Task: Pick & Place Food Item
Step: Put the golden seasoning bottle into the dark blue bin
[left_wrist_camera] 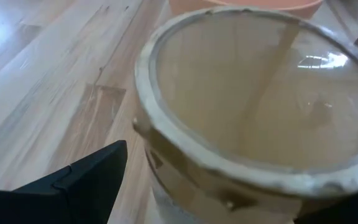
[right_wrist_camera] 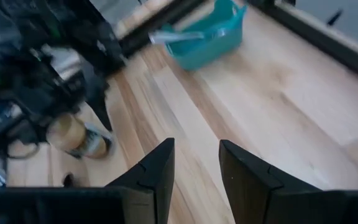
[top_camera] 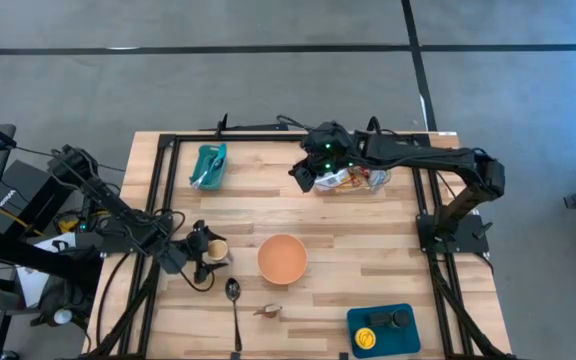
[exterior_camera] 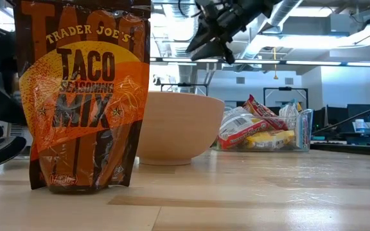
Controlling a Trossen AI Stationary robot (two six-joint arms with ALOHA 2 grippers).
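Observation:
A tan jar (left_wrist_camera: 247, 106) with a pale rim stands on the table's left part, also seen in the high view (top_camera: 217, 250). My left gripper (top_camera: 202, 252) is open, with one finger (left_wrist_camera: 92, 180) on either side of the jar and a gap showing at the visible finger. My right gripper (right_wrist_camera: 196, 155) hangs open and empty high over the table's far side, beside a clear container of food packets (top_camera: 356, 181). A taco seasoning pouch (exterior_camera: 82, 96) stands upright on its base near the front edge.
A peach bowl (top_camera: 283, 258) sits mid-table, right of the jar. A teal bin (top_camera: 209, 166) stands at the far left. A spoon (top_camera: 234, 305) lies near the front edge, and a blue tray (top_camera: 404, 338) with small items sits at the front right.

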